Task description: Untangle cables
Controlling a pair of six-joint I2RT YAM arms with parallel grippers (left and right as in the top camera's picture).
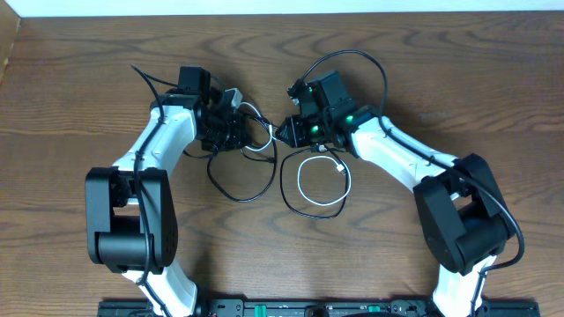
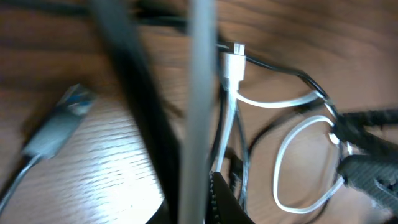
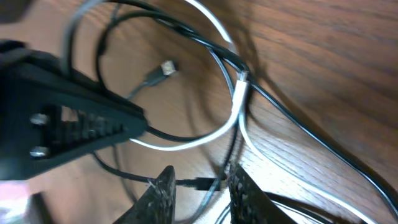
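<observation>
While the left gripper (image 1: 236, 136) is clenched, on what I cannot tell, the right gripper (image 3: 199, 174) gapes astride a black cable (image 3: 193, 183); cables (image 1: 300, 182) lie tangled on the worktop (image 1: 441, 70) between them. Pulling now could tighten crossings.

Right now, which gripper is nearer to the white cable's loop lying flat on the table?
Right. In the overhead view, the right gripper is just beyond the white loop, at its upper-left edge. The left gripper is farther off to the left.
</observation>
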